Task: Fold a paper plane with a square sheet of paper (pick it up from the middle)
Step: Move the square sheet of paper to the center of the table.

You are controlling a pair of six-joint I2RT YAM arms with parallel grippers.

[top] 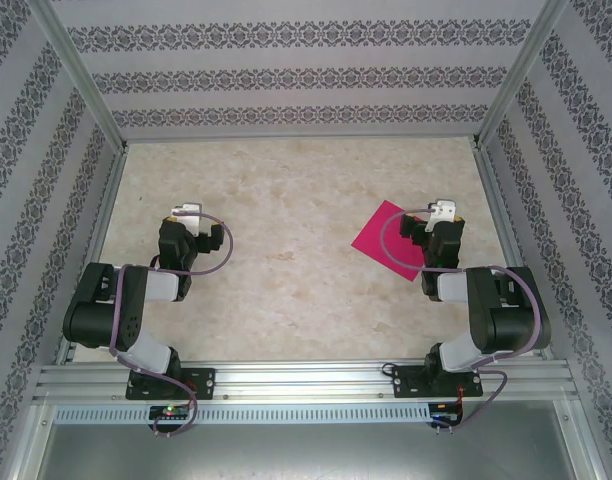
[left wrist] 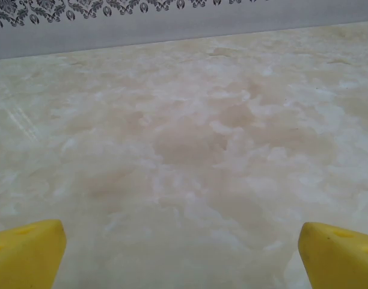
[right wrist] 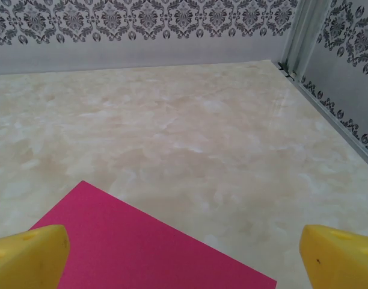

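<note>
Flat on the pale, marbled beige worktop point(top: 286, 260), right of centre in the overhead view: a thin magenta-pink square sheet of paper point(top: 389, 238), plain and turned corner-on like a diamond. One flat layer, by the look of it. Near-right edge tucked under the right arm's wrist and its looping cable, so hidden there.

Just beside the sheet's right corner: the right fingers point(top: 443, 210), pointing toward the far wall. From the right wrist camera: yellow fingertips point(right wrist: 27, 256) at the two bottom corners of the view, spread wide apart and gripping nothing. Between and below them, the pink sheet, with one straight edge running from near the left tip down toward the lower right and bare worktop beyond. Not resting on the paper but hanging clear above it.

Well apart, on the left half of the worktop: the left fingers point(top: 184, 212), likewise aimed at the far wall. From the left wrist camera: yellow fingertips point(left wrist: 24, 256) at the bottom corners, fully spread, empty, over bare marbled surface.

Around the worktop: grey damask-patterned walls point(top: 306, 75) and aluminium frame posts point(top: 81, 75). Both black arms folded back at the elbow, with bases bolted to a metal rail point(top: 306, 380) at the near edge.
</note>
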